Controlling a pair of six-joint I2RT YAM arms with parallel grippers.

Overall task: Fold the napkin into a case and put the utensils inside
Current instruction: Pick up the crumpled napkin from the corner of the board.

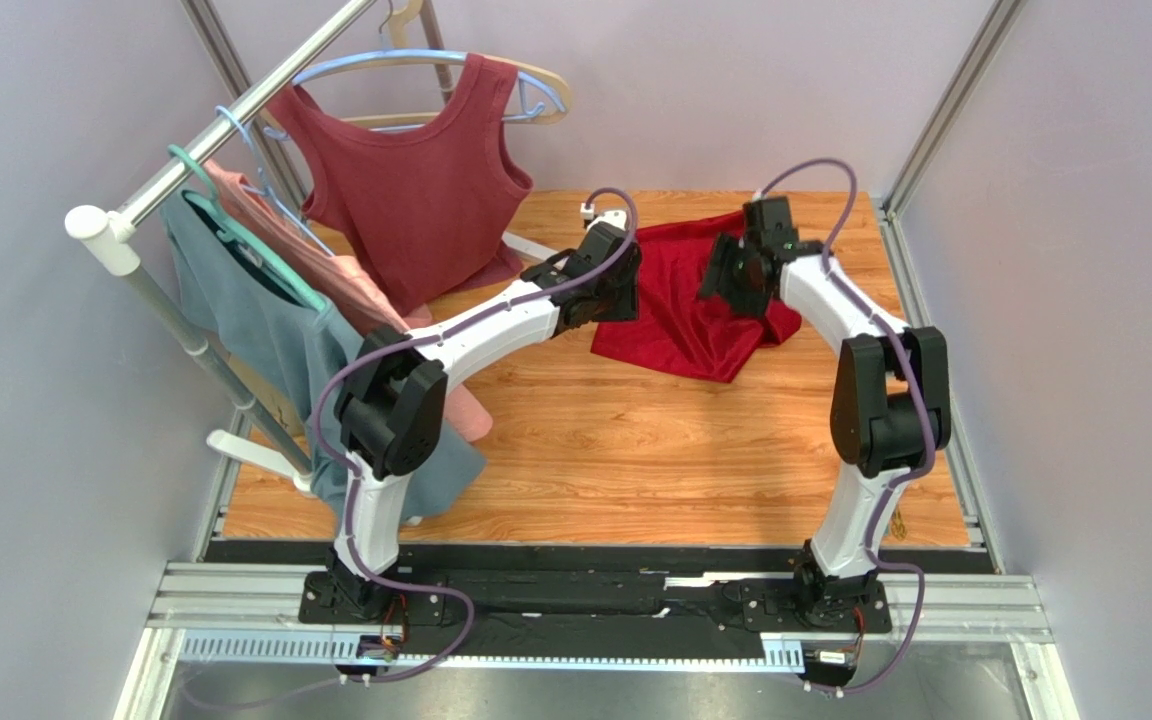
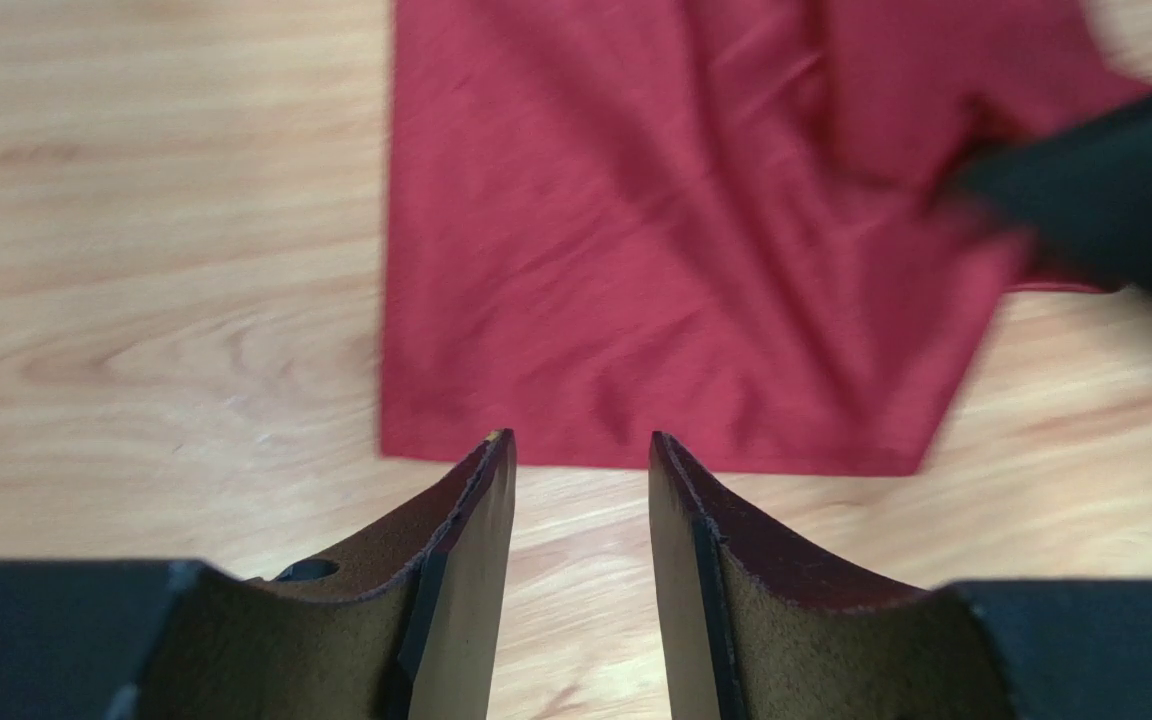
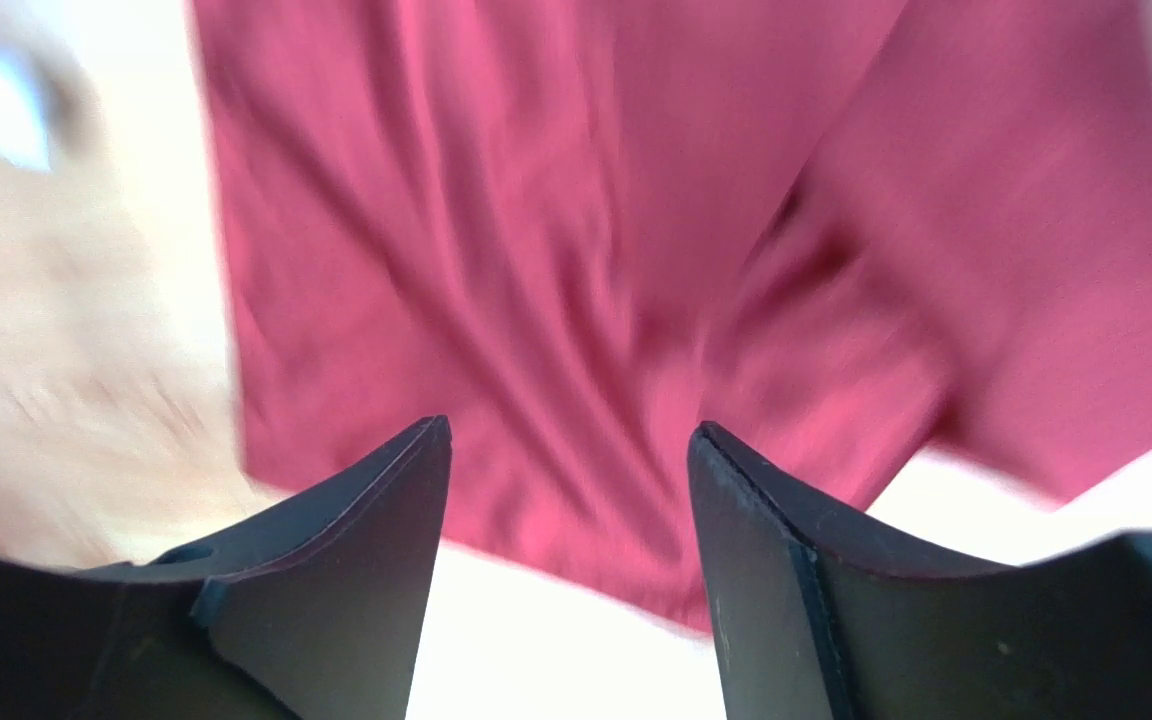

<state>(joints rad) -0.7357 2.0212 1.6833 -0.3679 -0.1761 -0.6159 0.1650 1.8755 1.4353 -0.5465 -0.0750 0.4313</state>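
— While the left claw (image 2: 579,444) hangs spread and empty just short of the near edge of the napkin (image 2: 657,240), how much of the job stands done?

— Little, by the look of it. The napkin lies rumpled on the far part of the wooden surface (image 1: 612,450), between the two arms. Part of it is lapped over itself, but no narrow case has taken shape.

— And the right claw (image 3: 567,435)?

— Its jaws also stand wide apart and grip nothing, poised above the creased middle of the cloth. That wrist view is blurred, so finer detail cannot be told.

— The utensils?

— Part of them shows at the right front of the table, beside the right arm's base. Whether the rest lie hidden behind an arm or outside the frame cannot be told.

— What remains, then?

— Judged from here, nearly everything. The cloth has to be smoothed and folded into the case, and the utensils then picked up and slipped inside. The duller maroon top (image 1: 417,173), hanging from the rack (image 1: 207,143) at the left, plays no part.
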